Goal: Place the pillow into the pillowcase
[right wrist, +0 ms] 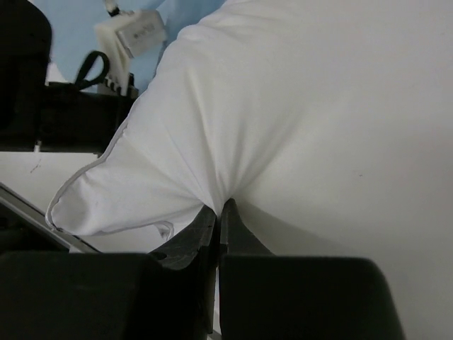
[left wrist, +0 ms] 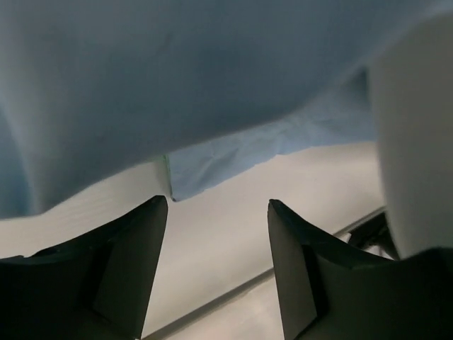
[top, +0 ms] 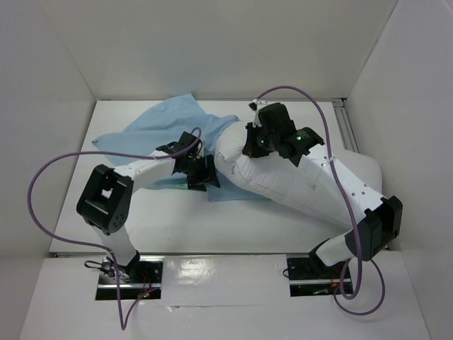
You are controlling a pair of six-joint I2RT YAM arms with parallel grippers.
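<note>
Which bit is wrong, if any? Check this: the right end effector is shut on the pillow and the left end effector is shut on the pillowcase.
The left part. The left wrist view shows the left end effector open, not on the pillowcase. The right end effector is shut on the pillow.

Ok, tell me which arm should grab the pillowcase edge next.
Left. The left gripper is open, close to the pillowcase edge, with nothing held. The right gripper is shut on a pinch of the pillow, so it is busy.
</note>
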